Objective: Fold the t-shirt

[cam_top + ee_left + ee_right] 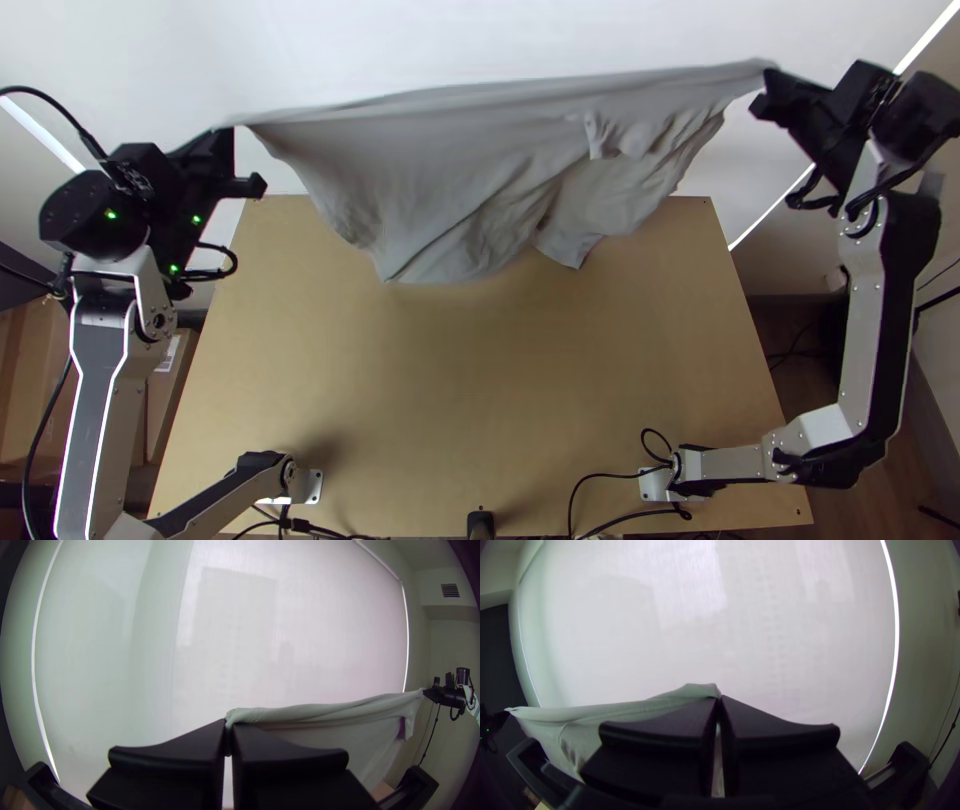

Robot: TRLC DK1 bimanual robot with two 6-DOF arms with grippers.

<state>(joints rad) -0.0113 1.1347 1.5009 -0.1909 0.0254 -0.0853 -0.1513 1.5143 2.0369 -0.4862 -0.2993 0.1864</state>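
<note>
While the grey fabric t-shirt (440,180) is stretched aloft,
its ends are clenched in the black left gripper's (230,130) and right gripper's (769,78) jaws.

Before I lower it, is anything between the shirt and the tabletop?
Nothing visible stands in the way: the grey t-shirt, held along its upper edge by the left gripper and right gripper, hangs toward the table's far end.
</note>
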